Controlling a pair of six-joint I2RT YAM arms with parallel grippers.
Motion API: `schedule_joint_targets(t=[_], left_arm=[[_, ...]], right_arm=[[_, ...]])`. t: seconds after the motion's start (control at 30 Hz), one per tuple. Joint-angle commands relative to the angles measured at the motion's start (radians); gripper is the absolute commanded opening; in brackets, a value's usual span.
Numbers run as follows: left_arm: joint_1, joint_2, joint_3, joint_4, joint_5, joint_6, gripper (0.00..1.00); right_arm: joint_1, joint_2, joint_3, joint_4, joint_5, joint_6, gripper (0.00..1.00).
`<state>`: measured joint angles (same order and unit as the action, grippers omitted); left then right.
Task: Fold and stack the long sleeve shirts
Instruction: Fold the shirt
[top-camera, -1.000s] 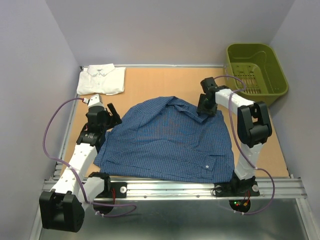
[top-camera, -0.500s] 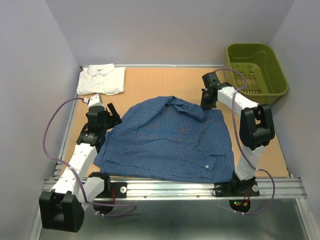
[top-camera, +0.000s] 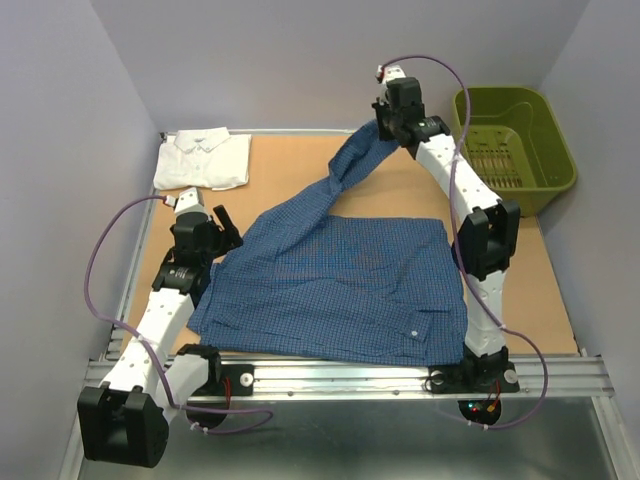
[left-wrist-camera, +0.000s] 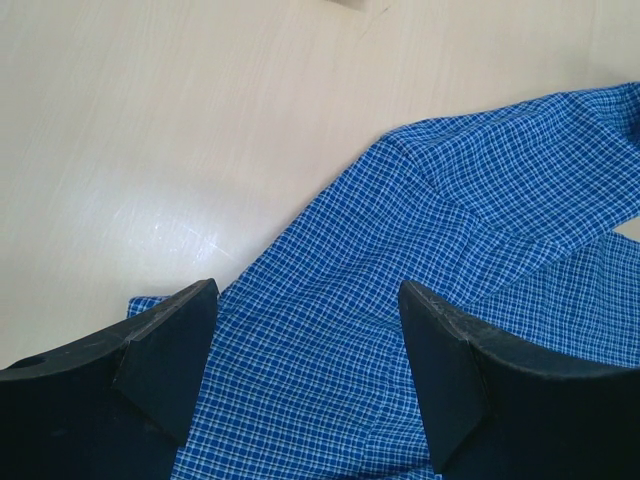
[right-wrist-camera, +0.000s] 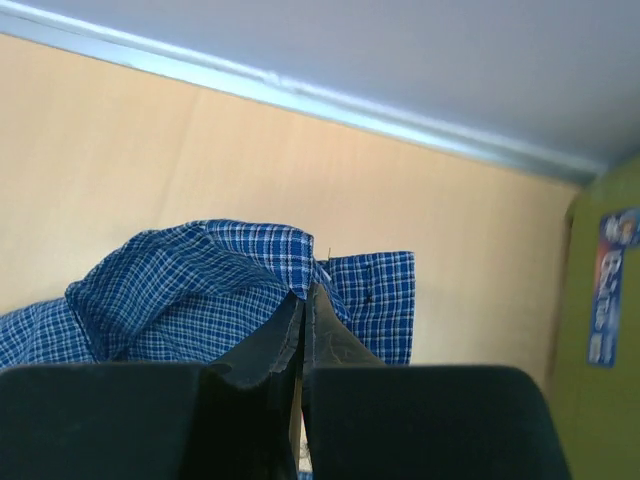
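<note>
The dark blue checked shirt (top-camera: 340, 290) lies spread across the near half of the bench (top-camera: 300, 165), its body mostly flat but rumpled along the left side. At that left edge the left gripper (top-camera: 222, 224) hovers low over the cloth with its jaws spread wide and nothing between them; its wrist view shows only checked fabric and bare bench below. Farther back, one sleeve (top-camera: 345, 175) rises off the bench in a taut diagonal toward the far right, where the right gripper (top-camera: 385, 122) is clenched on the cuff, the cloth pinched between its closed fingers. This looks like the sleeve-folding step: the sleeve is drawn out, and the next move calls for carrying it back across the shirt's body and laying it flat without dragging the rest. The white shirt (top-camera: 203, 160) sits folded in the far left corner, and the olive basket (top-camera: 548, 190) stands far right.
</note>
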<state>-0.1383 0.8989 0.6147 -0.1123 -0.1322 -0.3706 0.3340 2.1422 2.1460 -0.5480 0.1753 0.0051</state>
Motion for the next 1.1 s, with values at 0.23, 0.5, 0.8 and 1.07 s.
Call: schedule_joint_targets(t=[0.23,0.5,0.8,1.07], left_arm=[[-0.007,-0.026,-0.012,0.036,-0.018,0.019,0.84],[-0.007,-0.031,-0.013,0.036,-0.026,0.019,0.84],[-0.009,-0.005,-0.009,0.036,0.012,0.006,0.84],[-0.093,0.156,0.085,0.048,0.022,-0.036,0.84]], right_arm=[[0.198,-0.025,-0.058,0.313,-0.083,-0.431,0.07],[0.212,0.097,-0.005,0.358,0.458,-0.292,0.78],[0.211,-0.180,-0.440,0.339,0.327,0.077,0.93],[0.209,-0.404,-0.779,0.312,0.139,0.292,0.86]])
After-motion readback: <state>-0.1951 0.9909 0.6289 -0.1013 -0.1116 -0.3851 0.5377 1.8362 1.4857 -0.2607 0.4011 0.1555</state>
